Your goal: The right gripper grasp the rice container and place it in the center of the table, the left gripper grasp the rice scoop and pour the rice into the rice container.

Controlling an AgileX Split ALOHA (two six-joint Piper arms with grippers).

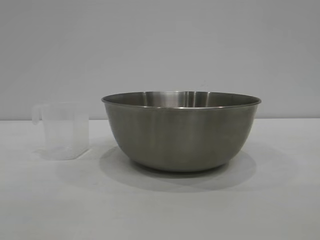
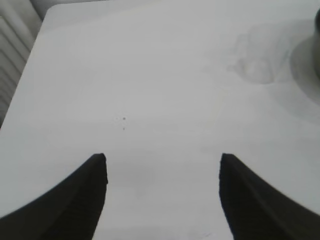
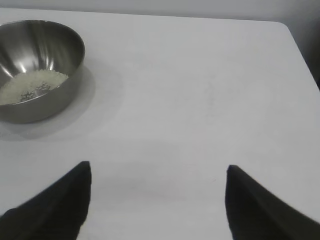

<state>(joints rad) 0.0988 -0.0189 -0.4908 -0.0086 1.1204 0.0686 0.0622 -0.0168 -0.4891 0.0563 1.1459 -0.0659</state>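
Observation:
The steel rice container [image 1: 181, 131] stands upright on the white table [image 1: 160, 210], near the middle. The right wrist view shows the container [image 3: 45, 90] with a heap of off-white rice [image 3: 31, 85] in its bottom. The clear rice scoop [image 1: 62, 131] stands upright on the table to the left of the container, handle to the left; it shows faintly in the left wrist view [image 2: 257, 62]. My left gripper [image 2: 163, 162] is open and empty over bare table, away from the scoop. My right gripper [image 3: 158, 170] is open and empty over bare table, away from the container. Neither gripper shows in the exterior view.
A plain grey wall [image 1: 160, 45] stands behind the table. The table's edge and rounded corner [image 2: 47, 12] show in the left wrist view, with a ribbed white surface [image 2: 12, 45] beyond it. Another rounded table corner [image 3: 287, 27] shows in the right wrist view.

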